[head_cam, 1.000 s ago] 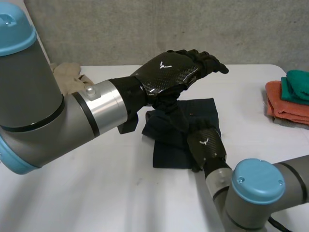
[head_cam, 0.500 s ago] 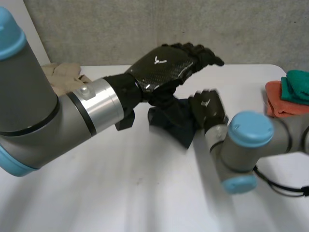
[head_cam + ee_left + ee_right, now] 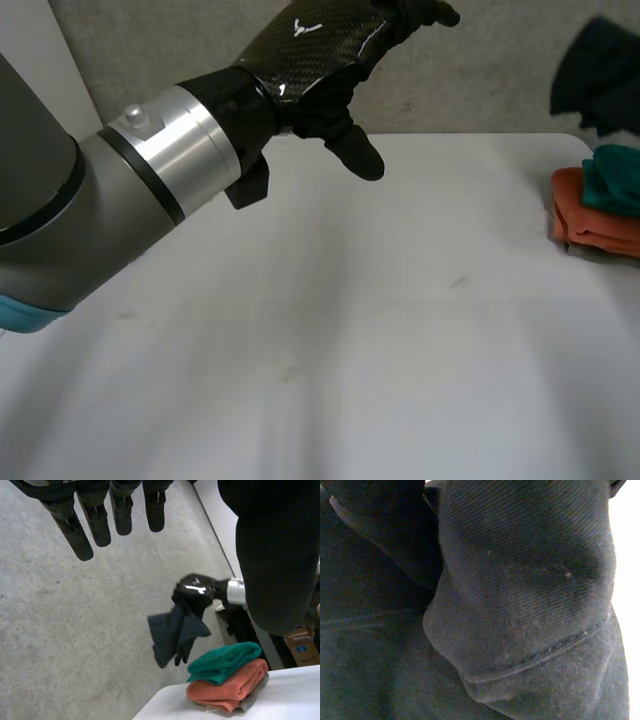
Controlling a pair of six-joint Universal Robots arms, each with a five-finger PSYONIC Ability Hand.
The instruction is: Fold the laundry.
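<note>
The left hand (image 3: 320,50) was up in the air at 12 o'clock in the head view, its fingers straight and spread apart, holding nothing. The right hand (image 3: 197,591) was squeezed tight on the dark cloth (image 3: 598,75), which hung in a bunch high up at 2 o'clock. Right under it, at 3 o'clock, sat the pile (image 3: 600,215) of folded cloths, green on orange, near the edge of the table (image 3: 350,330). I think the cloth could land in a messy lump, because it hung crumpled, not flat. It could also bump the pile or slip off the table, since both were so near the edge.
</note>
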